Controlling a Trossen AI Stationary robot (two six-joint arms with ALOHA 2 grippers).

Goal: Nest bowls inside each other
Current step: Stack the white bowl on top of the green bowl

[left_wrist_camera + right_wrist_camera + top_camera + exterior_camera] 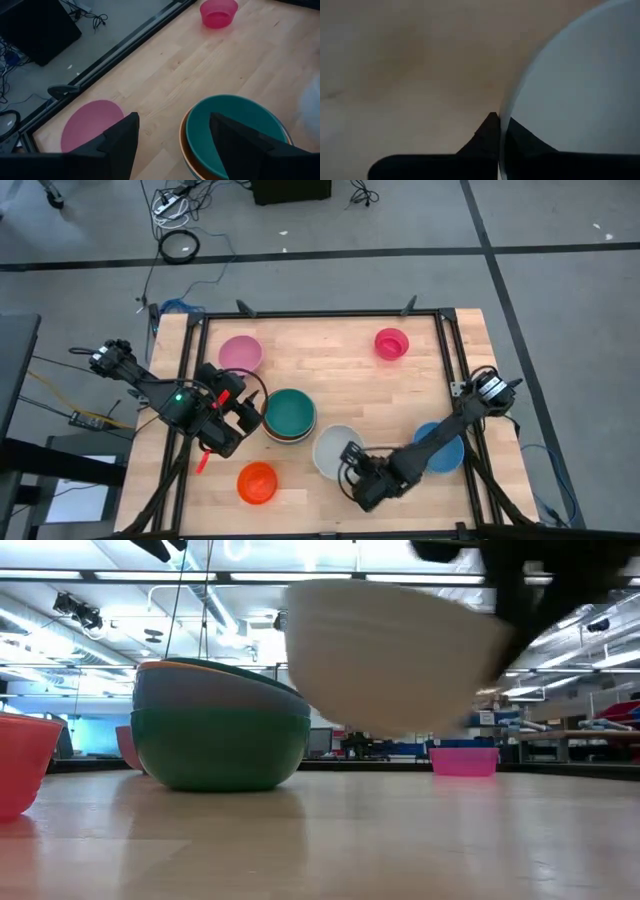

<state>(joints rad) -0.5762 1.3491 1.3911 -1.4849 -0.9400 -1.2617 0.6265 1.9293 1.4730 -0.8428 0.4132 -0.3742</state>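
Now the right gripper [352, 468] pinches the white bowl's [335, 448] near rim, lifting it just right of the teal stack [290, 416]. Thin, light, stiff plastic, probably slippery: a rim pinch suits. Left gripper [240, 412] hangs spread beside the stack.

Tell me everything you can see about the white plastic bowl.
The white plastic bowl is round, plain and smooth, open side up. It is near the table's front edge, between the teal-topped stack of bowls and the blue bowl. The right gripper is shut on its rim, and in the low view it looks tilted and lifted off the table.
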